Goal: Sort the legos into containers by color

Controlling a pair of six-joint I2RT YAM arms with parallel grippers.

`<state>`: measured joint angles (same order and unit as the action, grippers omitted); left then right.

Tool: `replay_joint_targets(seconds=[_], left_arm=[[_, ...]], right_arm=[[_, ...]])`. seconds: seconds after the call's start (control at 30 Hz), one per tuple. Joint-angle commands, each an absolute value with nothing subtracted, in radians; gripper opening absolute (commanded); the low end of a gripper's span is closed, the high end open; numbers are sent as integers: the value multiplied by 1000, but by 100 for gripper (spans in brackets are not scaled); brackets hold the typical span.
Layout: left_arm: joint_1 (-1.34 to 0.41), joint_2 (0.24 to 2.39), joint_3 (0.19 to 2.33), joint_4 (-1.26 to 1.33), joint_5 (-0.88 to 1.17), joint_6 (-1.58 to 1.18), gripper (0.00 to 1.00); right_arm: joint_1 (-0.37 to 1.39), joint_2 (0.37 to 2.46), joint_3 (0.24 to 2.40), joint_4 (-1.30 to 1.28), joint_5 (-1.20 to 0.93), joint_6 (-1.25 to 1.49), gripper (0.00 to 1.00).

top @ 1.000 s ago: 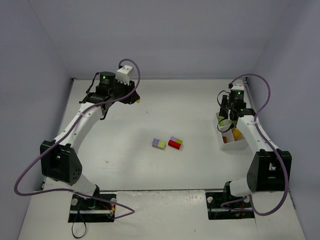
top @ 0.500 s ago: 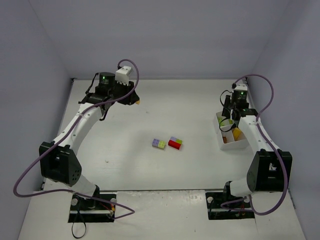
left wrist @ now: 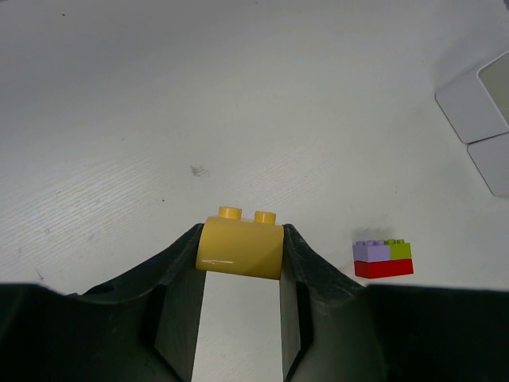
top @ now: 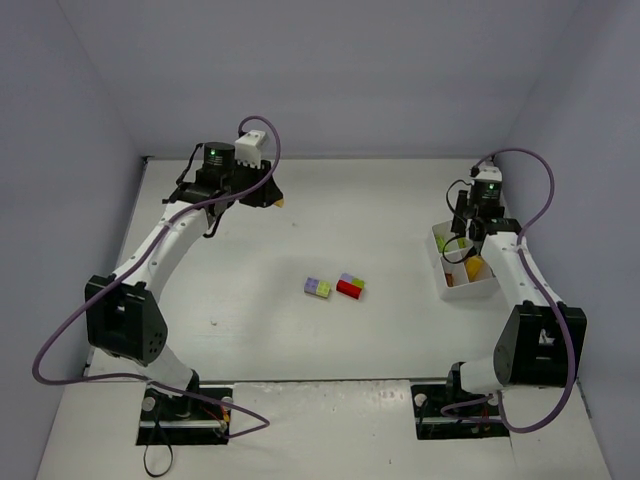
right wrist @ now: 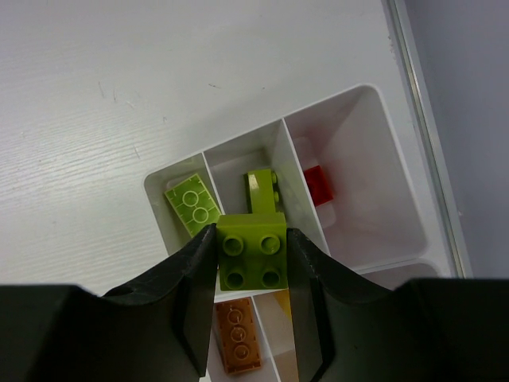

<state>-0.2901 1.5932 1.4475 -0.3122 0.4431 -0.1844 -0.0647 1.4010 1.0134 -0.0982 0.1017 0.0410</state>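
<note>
My left gripper (left wrist: 241, 248) is shut on a yellow-orange lego (left wrist: 241, 251), studs pointing away, held above the table at the far left (top: 279, 201). My right gripper (right wrist: 253, 263) is shut on a lime green square lego (right wrist: 253, 261), hovering over the white divided tray (right wrist: 374, 95) at the far right (top: 466, 292). Below it, the containers hold a flat lime lego (right wrist: 193, 204), a lime lego on its side (right wrist: 262, 191), a red lego (right wrist: 318, 185) and a brown lego (right wrist: 237, 337). A lavender-and-lime lego pair (top: 318, 288) and a red stack (top: 350, 286) lie mid-table.
The red stack topped with lavender and lime (left wrist: 382, 259) sits to the right of my left fingers. Grey walls close in the table on the left, back and right. The tray stands close to the right wall.
The right wrist has drifted slightly right over the tray. The left wrist has shifted a little right. Both grips are unchanged.
</note>
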Motion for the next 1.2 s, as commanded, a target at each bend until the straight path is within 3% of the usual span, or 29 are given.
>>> replay_joint_targets(seconds=[0.0,1.17], left_arm=[[-299,1578,1509,-253,449,-207,2],[-327,1581,1555,-327,400,-268,2]], right_arm=[[-72,1362,1026,-75,137,20,0],[-86,1399,1126,-75,60,15,0]])
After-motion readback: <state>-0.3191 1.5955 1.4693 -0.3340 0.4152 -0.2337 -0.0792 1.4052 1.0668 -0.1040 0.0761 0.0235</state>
